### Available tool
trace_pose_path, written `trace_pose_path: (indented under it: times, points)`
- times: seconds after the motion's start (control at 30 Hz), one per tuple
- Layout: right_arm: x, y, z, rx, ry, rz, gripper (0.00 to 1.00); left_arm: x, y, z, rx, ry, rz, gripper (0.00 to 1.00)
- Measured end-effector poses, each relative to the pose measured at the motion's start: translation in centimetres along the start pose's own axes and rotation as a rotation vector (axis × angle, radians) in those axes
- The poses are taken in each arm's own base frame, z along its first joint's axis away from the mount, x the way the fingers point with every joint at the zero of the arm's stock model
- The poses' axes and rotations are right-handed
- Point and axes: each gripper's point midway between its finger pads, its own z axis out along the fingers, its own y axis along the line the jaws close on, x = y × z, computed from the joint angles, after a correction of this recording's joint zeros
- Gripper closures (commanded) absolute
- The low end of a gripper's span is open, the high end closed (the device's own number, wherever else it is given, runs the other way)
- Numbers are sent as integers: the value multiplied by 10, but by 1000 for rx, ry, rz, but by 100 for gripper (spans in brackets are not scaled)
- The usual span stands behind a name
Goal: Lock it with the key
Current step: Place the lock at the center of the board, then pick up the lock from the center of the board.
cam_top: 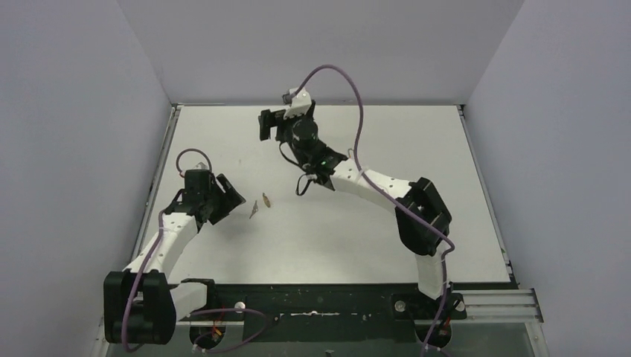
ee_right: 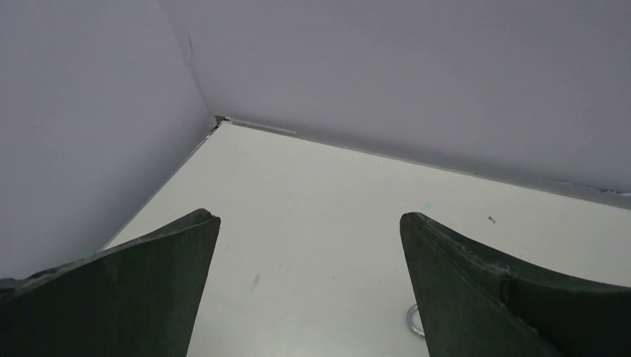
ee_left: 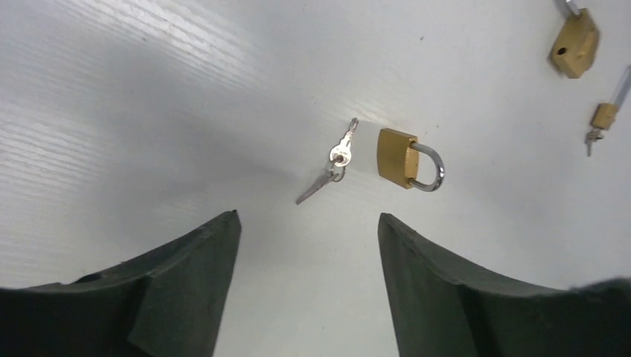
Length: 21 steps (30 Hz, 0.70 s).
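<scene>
Left gripper (ee_left: pixel 309 223) hangs spread and empty, keys (ee_left: pixel 338 156) at its 12 o'clock on the bench (ee_left: pixel 149 111). Padlock (ee_left: pixel 398 158) lies at 3 o'clock of the keys. Right gripper (ee_right: pixel 309 219) is spread too.

Top cam: high, from near edge, down on whole table (cam_top: pixel 372 245). L wrist: close above padlock (ee_left: pixel 398 158), shared w/ top. R wrist: raised, faces far-left corner (ee_right: pixel 217 119).

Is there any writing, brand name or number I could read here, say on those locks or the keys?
No text can be read in any view.
brass padlock: the face looks plain, with no stamp to make out.
keys: too small to show any marking.
second padlock and small padlock: nothing legible.
</scene>
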Motion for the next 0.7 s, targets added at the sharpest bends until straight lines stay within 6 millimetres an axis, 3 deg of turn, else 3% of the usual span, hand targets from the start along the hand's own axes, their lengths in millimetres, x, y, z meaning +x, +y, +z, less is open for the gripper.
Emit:
trace_pose_path:
  times: [0.1,0.2,0.23,0.3,0.4,0.47,0.57,0.63,0.7]
  points:
    - [-24,-37,22,27,118,-3,0,-16,-5,-15,48,-27,-38,25]
    - [-16,-97,26,111,298,-21,0,-30,-13,-28,94,-46,-59,25]
    - [-6,-108,25,122,364,-24,1,-35,-16,-32,111,-52,-60,25]
    - [17,-150,24,179,485,-30,1,-42,-23,-40,144,-60,-58,25]
    - [79,-191,6,203,712,-60,1,-43,-33,-46,189,-46,-47,25]
    - [124,-200,-15,176,870,-88,1,-40,-36,-48,208,-29,-40,25]
    - [173,-195,-40,111,1039,-115,2,-35,-37,-52,223,-8,-34,25]
    - [191,-185,-52,64,1102,-119,3,-33,-37,-55,230,-2,-31,25]
    - [196,-177,-57,33,1121,-117,4,-32,-38,-59,242,-4,-28,25]
